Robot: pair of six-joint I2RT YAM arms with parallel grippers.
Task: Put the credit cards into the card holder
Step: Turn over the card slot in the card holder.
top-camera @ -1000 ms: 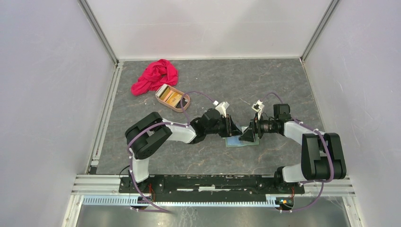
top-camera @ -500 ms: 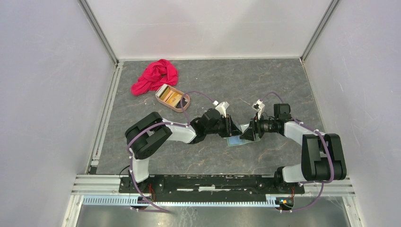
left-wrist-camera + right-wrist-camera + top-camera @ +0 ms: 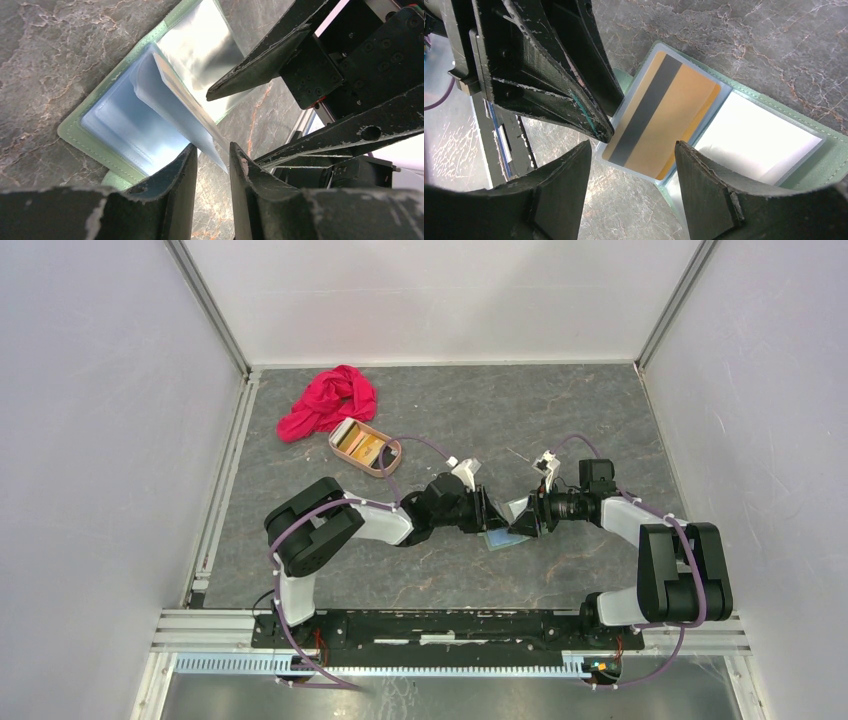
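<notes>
The card holder (image 3: 503,539) lies open, inside up, on the table (image 3: 600,410), midway between the two arms and under both grippers. One clear leaf (image 3: 172,107) stands up from its fold, and an orange-gold credit card (image 3: 669,115) with a dark stripe sits inside that leaf. The pocket flat beside the leaf looks pale and shiny; whether it holds a card cannot be told.

The left gripper (image 3: 213,150) has its jaws a narrow gap apart with the leaf's edge between them; whether they pinch it cannot be told. The right gripper (image 3: 633,147) hangs over the holder, jaws wide, straddling the leaf without touching it.

Well beyond the holder, to its left, a pinkish-tan tray (image 3: 336,447) holds more orange-gold cards (image 3: 361,446). A red cloth (image 3: 328,400) lies just past the tray, farther from the holder.
</notes>
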